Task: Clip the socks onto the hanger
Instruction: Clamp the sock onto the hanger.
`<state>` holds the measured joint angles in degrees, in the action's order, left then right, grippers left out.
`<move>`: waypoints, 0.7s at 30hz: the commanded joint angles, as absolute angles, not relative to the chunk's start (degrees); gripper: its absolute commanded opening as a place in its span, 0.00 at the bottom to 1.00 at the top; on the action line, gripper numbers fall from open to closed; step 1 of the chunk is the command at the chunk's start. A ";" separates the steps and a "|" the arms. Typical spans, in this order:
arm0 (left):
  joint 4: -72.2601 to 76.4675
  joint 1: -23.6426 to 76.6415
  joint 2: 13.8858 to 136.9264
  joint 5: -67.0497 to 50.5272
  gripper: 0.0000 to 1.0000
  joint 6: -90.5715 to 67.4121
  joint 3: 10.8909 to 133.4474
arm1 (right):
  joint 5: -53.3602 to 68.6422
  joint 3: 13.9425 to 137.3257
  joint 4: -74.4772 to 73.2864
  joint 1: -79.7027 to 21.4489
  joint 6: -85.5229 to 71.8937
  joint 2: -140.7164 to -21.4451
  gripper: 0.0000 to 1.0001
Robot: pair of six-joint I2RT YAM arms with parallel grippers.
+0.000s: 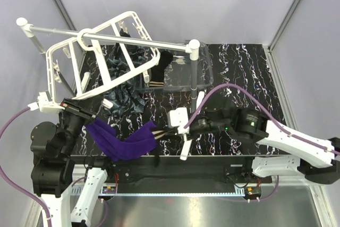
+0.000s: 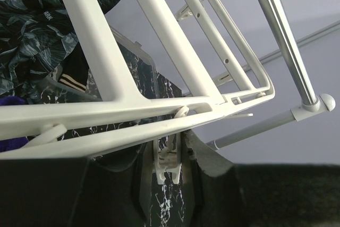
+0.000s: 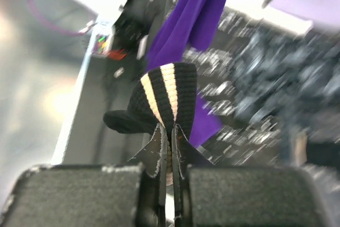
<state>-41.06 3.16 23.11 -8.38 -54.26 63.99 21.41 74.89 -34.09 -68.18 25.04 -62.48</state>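
pinching the striped black sock (image 3: 164, 97), the right end effector (image 3: 169, 173) hangs over the worktop (image 1: 239, 78) beside the purple sock (image 1: 125, 142), and the left end effector (image 2: 169, 152) is closed on a clip (image 2: 162, 169) of the hanger (image 2: 101, 62).

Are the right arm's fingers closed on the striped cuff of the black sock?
Yes, the right fingers are shut, pinching the tan-striped cuff of the black sock between them.
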 commanded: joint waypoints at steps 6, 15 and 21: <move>-38.67 3.34 23.91 -10.72 0.00 -55.55 65.83 | 5.63 75.59 -12.40 -76.02 46.72 -70.83 0.00; -38.67 3.34 23.91 -12.30 0.00 -56.51 65.92 | 8.87 71.80 2.19 -76.20 65.54 -75.32 0.00; -39.29 3.34 23.90 -12.66 0.00 -56.69 66.97 | 12.04 71.37 6.49 -76.20 69.34 -77.52 0.00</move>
